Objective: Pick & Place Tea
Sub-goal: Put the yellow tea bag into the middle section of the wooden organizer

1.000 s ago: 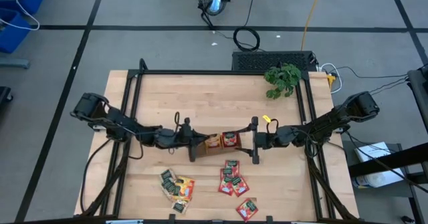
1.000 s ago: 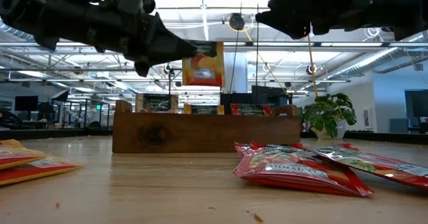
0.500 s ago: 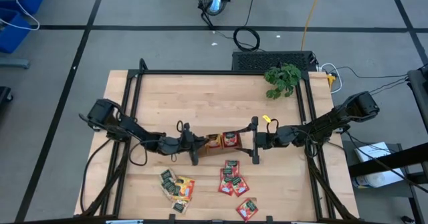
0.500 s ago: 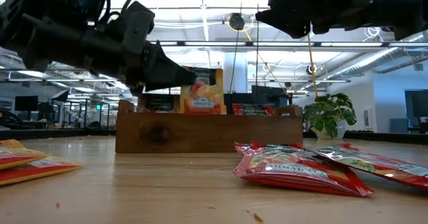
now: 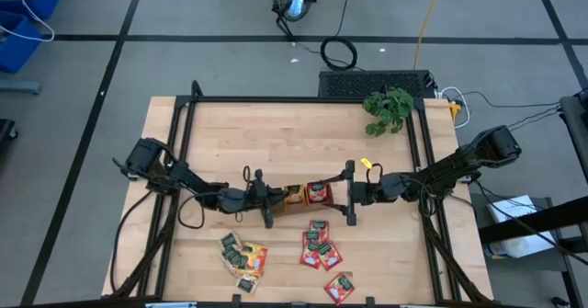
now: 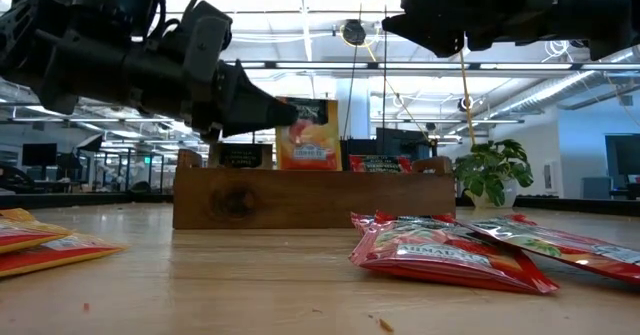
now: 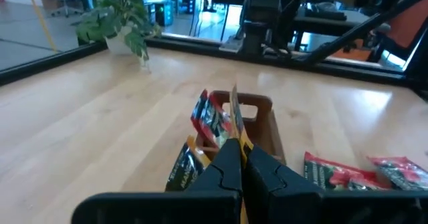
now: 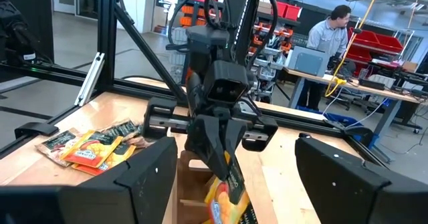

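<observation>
A long brown wooden tray (image 6: pixel 240 200) stands mid-table with green, orange and red tea sachets upright in its compartments. My left gripper (image 6: pixel 288 116) reaches in from the table's left, shut on an orange tea sachet (image 6: pixel 310 135) over the tray. My right gripper (image 8: pixel 237 184) waits at the tray's right end (image 5: pixel 350 194), its fingers wide open and empty. Loose tea lies on the near table: a green and orange pile (image 5: pixel 242 256) and red sachets (image 5: pixel 320 246). My left gripper pinches the orange sachet's upper side edge (image 6: pixel 292 118) between its two fingers, which come nearly level from the table's left. In the left wrist view the sachet (image 7: pixel 235 114) shows edge-on beyond the fingertips. It stands upright, its lower end behind the tray's front wall.
A leafy green plant (image 5: pixel 388 108) stands at the far right corner. One more red sachet (image 5: pixel 339 287) lies near the front edge. The black frame rails (image 5: pixel 184 142) run along both sides of the table. People and desks show in the room beyond.
My left gripper has come down toward the tray with the orange sachet, still shut on it. The sachet, which hung clear above the tray, now has its lower end sunk behind the tray's wall.
</observation>
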